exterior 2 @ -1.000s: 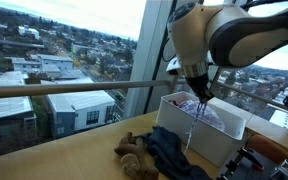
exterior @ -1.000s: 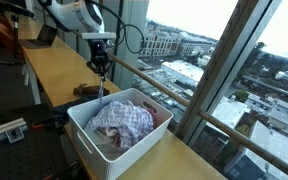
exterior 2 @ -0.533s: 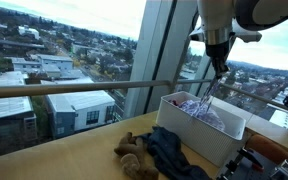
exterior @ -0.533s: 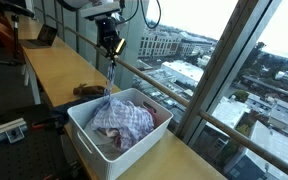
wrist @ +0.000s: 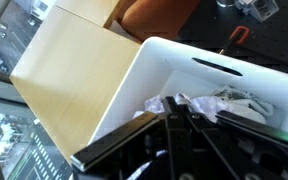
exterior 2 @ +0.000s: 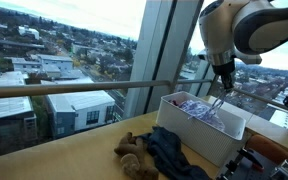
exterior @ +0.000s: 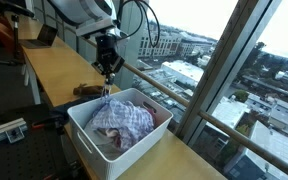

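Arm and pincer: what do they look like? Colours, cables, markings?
Arm: white, rounded, bulbous links with grey joints. Pincer: black, blocky body with two slim dark fingers. A black cable loops loosely alongside the wrist. No markings legible.

white bin (exterior: pixel 84 137): plain walls, no label or number legible
cloth (exterior: pixel 124 122): woven pattern only, no print to read
robot arm (exterior 2: pixel 246 25): no brand mark legible
buildings (exterior 2: pixel 54 85): beyond the window, any signs too small to read
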Controlling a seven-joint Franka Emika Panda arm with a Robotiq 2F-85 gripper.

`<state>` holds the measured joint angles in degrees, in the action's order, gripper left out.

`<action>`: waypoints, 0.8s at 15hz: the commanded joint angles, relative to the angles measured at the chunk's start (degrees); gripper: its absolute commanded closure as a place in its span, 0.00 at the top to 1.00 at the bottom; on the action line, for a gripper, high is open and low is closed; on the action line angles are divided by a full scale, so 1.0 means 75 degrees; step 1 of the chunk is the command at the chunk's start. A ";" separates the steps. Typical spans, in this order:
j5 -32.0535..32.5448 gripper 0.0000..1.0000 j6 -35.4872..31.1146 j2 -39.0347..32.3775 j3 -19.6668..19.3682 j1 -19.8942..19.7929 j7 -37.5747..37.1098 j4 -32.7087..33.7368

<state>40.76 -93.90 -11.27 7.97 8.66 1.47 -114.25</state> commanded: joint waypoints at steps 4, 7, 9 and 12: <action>-0.0018 0.01 -0.0515 -0.0563 -0.0274 -0.0244 -0.0618 -0.0499; 0.0123 0.01 -0.0719 -0.1156 -0.0475 -0.0343 -0.0840 -0.0613; 0.0174 0.01 -0.0904 -0.1677 -0.0635 -0.0427 -0.0968 -0.0594; 0.0152 0.01 -0.1199 -0.2521 -0.0868 -0.0562 -0.0948 -0.0363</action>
<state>41.24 -101.18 -24.83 2.80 5.35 -5.30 -119.15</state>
